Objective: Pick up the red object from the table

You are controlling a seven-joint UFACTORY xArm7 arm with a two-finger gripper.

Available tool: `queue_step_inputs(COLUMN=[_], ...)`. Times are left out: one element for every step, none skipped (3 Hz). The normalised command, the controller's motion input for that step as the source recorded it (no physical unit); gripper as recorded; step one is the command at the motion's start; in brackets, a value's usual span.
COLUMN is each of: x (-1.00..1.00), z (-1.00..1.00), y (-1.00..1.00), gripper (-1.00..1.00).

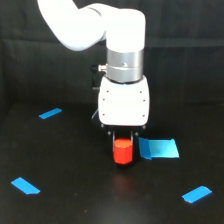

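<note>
Right now the red object point(122, 152), a short stubby red-orange block, sits under the white gripper point(123, 136). Its top is tucked between the two dark fingers point(113, 136), which stand close on each side of it. I cannot tell if they are squeezing it or only near it, and I cannot tell if the block is resting on the table point(100, 195) or just off it. The table is flat and black. Just beside the block, on the exterior view's right, lies a big blue rectangle point(160, 148). Three small blue tape strips lie farther out: one point(50, 113) at the back left, one point(25, 185) at the front left, and one point(196, 194) at the front right. The white arm point(90, 22) comes down from the top left.
</note>
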Motion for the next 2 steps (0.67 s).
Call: queue_step_inputs(x=[-0.37, -0.15], z=[1.0, 1.0], y=[0.06, 0.1], gripper=[-1.0, -0.99])
